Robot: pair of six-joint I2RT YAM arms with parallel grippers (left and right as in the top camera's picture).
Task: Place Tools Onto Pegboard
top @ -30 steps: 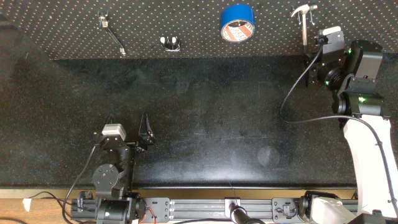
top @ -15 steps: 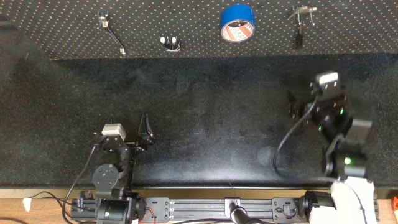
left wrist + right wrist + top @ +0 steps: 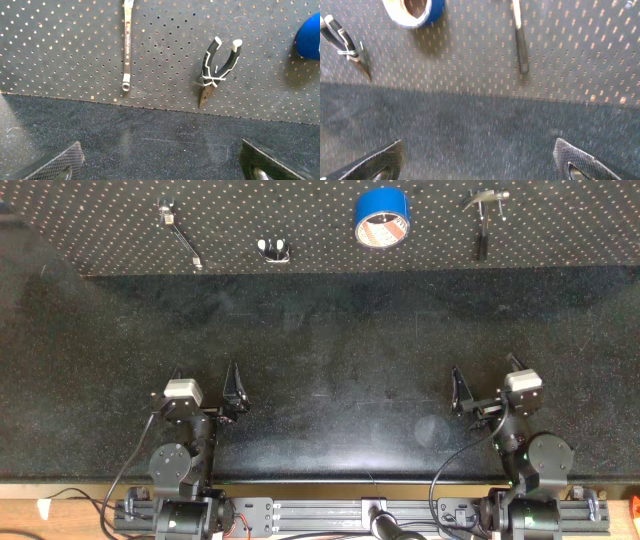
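Blue tape roll (image 3: 380, 202) on a black, pale-dotted pegboard (image 3: 80, 230) — black-and-white pliers (image 3: 206, 85).

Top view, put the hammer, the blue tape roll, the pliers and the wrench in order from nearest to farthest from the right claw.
From the right claw, all hanging on the pegboard:
1. Hammer, straight up the picture from it, at the board's right.
2. Blue tape roll, right of centre.
3. Pliers, left of centre.
4. Wrench, far left.
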